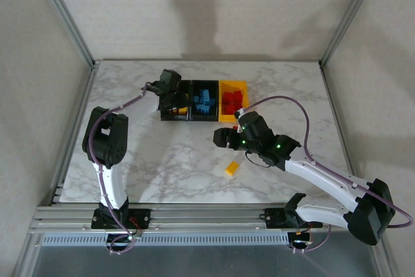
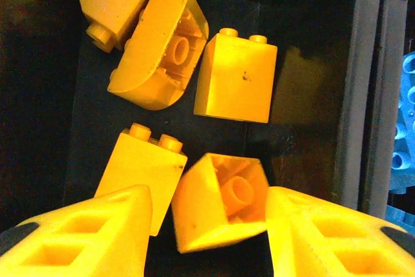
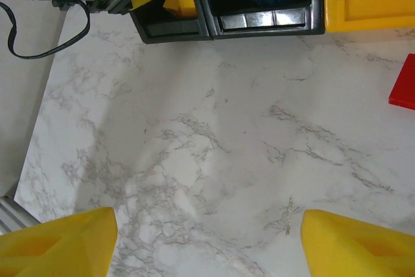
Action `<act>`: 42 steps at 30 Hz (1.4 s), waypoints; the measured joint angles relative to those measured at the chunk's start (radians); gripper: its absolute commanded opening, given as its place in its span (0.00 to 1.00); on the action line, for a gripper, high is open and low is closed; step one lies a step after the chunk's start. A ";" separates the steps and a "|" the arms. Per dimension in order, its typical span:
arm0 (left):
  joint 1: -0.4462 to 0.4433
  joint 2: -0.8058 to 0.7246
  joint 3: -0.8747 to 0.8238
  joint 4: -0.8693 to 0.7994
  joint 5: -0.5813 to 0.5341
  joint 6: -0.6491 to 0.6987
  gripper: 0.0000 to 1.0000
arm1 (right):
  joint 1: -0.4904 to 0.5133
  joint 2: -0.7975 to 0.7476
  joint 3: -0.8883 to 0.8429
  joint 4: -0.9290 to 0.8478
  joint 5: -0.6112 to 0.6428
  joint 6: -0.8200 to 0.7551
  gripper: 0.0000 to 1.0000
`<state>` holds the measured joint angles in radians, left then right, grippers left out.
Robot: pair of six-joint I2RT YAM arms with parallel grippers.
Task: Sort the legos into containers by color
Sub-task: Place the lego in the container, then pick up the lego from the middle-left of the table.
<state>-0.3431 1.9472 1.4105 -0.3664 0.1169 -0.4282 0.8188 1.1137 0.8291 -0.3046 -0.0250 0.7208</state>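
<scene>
1. Top external view: the three containers stand in a row at the far middle of the marble surface (image 1: 162, 160). In order they are the left black bin (image 1: 175, 119), the middle black bin (image 1: 204, 119) and the yellow bin (image 1: 234, 84).
2. The middle black bin holds the blue bricks (image 1: 204, 102). The yellow bin holds the red bricks (image 1: 232, 100).
3. The left claw (image 1: 172, 95) hangs over the left black bin, pointing down into it.
4. Left wrist view: five yellow bricks (image 2: 237, 85) lie scattered on the dark bin floor. One rounded piece lies on its side, hollow underside showing.
5. The left claw (image 2: 209, 215) is spread. A tipped yellow brick (image 2: 220, 202), underside up, sits between its fingers (image 2: 97, 231), close against the right one, with a gap on the left. I can't tell if it is touched; it doesn't look clamped.
6. The right claw (image 1: 224, 137) hovers over bare surface just in front of the bins.
7. Right wrist view: the right claw (image 3: 207, 225) is spread wide, with only marble between its fingers (image 3: 65, 241).
8. A loose yellow brick (image 1: 231, 168) lies on the surface near the right claw, on the side toward the arm bases.
9. A loose red brick (image 3: 403, 82) lies on the surface in front of the yellow bin, at the right edge of the right wrist view.
</scene>
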 measured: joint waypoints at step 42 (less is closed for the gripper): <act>-0.740 -0.222 -0.300 -0.004 0.018 -0.047 0.71 | -0.091 -0.351 -0.077 -0.787 0.104 0.357 0.77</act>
<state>-1.0828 1.7252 1.1107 -0.3706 0.1345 -0.4755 0.7280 0.7628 0.7525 -1.0920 0.0788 1.0775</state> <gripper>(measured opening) 0.703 0.768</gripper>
